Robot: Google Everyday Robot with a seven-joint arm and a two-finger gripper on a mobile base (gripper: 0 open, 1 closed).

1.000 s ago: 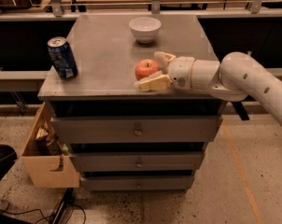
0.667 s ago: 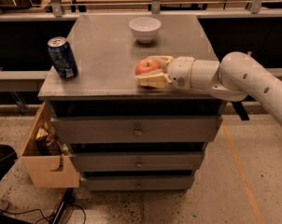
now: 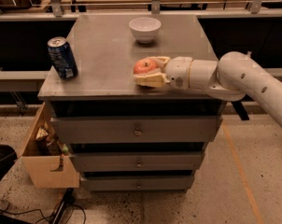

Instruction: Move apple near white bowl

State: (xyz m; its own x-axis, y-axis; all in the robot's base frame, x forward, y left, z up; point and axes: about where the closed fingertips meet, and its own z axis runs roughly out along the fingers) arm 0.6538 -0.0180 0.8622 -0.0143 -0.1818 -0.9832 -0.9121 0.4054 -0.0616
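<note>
Apple (image 3: 144, 66) pinched between the fingers of the end effector (image 3: 146, 70), over the front right of the table (image 3: 103, 50), white bowl (image 3: 144, 28) near the far edge, apart from it, blue can (image 3: 62, 57) at left.

One camera looked steeply down from the front, fairly near, on the grey metal surface (image 3: 108, 55); the beige gripper (image 3: 148, 70) clasped the red-orange apple (image 3: 144, 65) front-right.

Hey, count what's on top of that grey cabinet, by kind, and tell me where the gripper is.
Apple: 1, held by the gripper, front right of the top
Bowl: 1
Can: 1
Total: 3
</note>
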